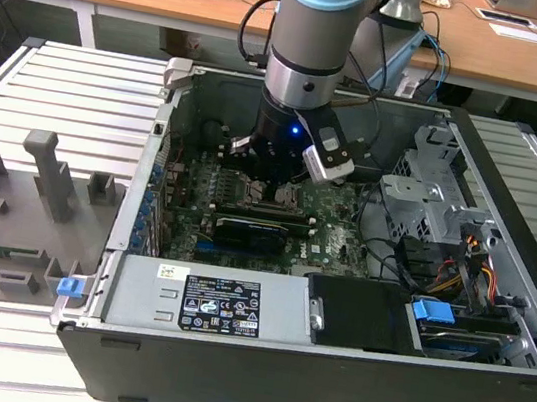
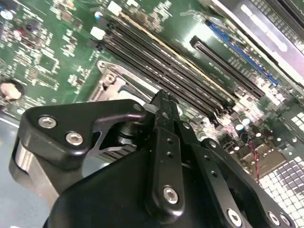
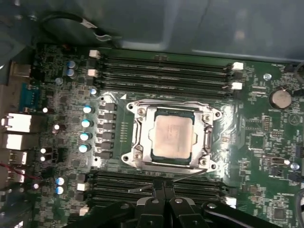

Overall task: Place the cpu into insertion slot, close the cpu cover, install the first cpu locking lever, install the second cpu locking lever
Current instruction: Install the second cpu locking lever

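Observation:
The cpu (image 3: pixel 173 137), a pale silver square chip, lies flat in the socket on the green motherboard. The cpu cover (image 3: pixel 207 138), a metal frame with a square window, lies down around the chip. A thin wire locking lever (image 3: pixel 192 176) runs along the socket edge nearest my fingers. My gripper (image 3: pixel 164 188) is shut, its two black fingers pressed together with the tips right at that lever; I cannot tell whether they touch it. In the second wrist view the gripper (image 2: pixel 164 98) hangs just beside the socket frame (image 2: pixel 113 78). In the exterior view the gripper (image 1: pixel 271 183) is low inside the open computer case.
Memory slots (image 3: pixel 161 71) flank the socket on two sides. A black rectangular card (image 1: pixel 259 230) stands just in front of the socket. The power supply (image 1: pixel 203 302), a drive cage (image 1: pixel 431 195) and loose cables (image 1: pixel 460 270) crowd the case. A grey fixture (image 1: pixel 27 195) lies at the exterior view's left.

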You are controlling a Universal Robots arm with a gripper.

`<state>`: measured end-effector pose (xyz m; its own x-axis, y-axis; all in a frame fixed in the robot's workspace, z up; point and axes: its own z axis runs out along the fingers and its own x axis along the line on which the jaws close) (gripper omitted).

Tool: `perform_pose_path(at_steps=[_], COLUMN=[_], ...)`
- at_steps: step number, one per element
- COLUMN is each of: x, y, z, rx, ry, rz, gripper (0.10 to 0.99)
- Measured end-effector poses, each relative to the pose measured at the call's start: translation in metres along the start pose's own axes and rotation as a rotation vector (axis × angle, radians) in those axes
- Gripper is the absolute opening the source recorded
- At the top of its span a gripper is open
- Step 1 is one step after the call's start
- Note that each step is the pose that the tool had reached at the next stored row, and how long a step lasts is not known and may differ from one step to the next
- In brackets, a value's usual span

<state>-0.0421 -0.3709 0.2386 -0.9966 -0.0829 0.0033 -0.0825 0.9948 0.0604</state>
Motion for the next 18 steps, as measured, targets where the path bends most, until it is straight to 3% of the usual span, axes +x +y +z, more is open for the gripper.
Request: perform_pose_path(at_steps=[7, 12, 14, 15, 16, 18], x=[0.0039, 0.0067, 0.0153, 0.0186, 0.0188, 0.0196], y=[-0.0011, -0.0017, -0.0083, -0.0099, -0.0102, -0.0126], z=[0.009, 0.0151, 0.0164, 0.0168, 0.0191, 0.0225], rx=[-0.01, -0.011, -0.076, -0.091, -0.099, -0.104], ry=[-0.0009, -0.0008, -0.0062, -0.0075, -0.0083, -0.0084], rz=[0.0, 0.0, -0.001, -0.001, -0.001, -0.002], gripper=[0.106, 0.106, 0.106, 0.106, 0.106, 0.106])
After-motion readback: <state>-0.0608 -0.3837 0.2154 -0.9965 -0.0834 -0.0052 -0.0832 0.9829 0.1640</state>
